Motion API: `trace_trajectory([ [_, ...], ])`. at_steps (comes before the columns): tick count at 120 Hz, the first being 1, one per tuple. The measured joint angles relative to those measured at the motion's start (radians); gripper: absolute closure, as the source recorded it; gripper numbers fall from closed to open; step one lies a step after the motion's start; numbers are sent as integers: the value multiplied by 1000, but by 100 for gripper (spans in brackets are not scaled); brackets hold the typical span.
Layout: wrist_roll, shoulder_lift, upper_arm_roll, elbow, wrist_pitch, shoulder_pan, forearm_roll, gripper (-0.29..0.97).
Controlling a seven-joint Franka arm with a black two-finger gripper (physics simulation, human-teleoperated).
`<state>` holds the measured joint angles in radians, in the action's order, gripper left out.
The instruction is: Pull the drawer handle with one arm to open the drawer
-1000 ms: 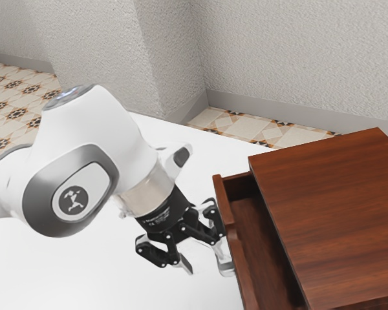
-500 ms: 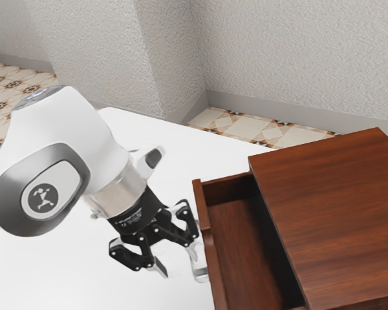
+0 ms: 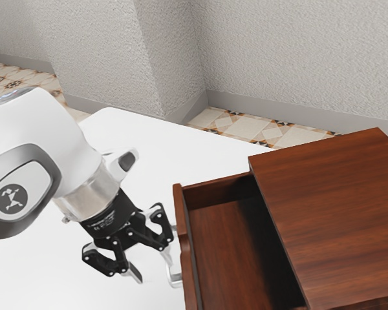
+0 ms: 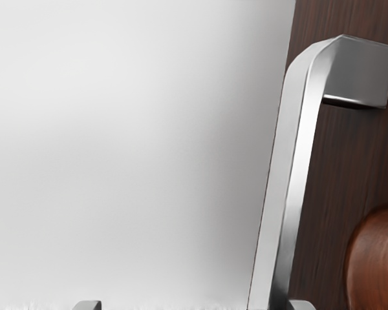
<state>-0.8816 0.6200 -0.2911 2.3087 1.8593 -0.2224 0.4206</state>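
Note:
A dark wooden cabinet [image 3: 336,206] stands on the white table [image 3: 149,148] at the exterior view's right. Its drawer [image 3: 226,252] is pulled well out toward the exterior view's left, and the inside looks empty. A silver bar handle [image 3: 173,274] sits on the drawer front [image 3: 183,239]. My gripper [image 3: 154,268] is open at that handle, with the bar between its fingers, close to the finger on the drawer's side. In the wrist view the handle [image 4: 291,181] runs up beside the dark drawer front [image 4: 349,168], and a fingertip [image 4: 87,303] shows far from it.
White table surface stretches behind and to the exterior view's left of my hand. The table's far edge meets patterned floor tiles [image 3: 258,129] and a textured wall corner. A rounded red-brown shape [image 4: 378,258] sits against the drawer front in the wrist view.
My arm has drawn back toward the exterior view's left, gripper at the handle. The drawer has slid out with it, so much more of its inside shows.

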Motion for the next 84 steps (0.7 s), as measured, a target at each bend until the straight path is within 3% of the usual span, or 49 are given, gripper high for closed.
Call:
trace_trajectory([
  [58, 3, 26, 18, 2, -75, -16, 0, 34],
  [84, 4, 27, 20, -1, -88, -14, 0, 27],
])
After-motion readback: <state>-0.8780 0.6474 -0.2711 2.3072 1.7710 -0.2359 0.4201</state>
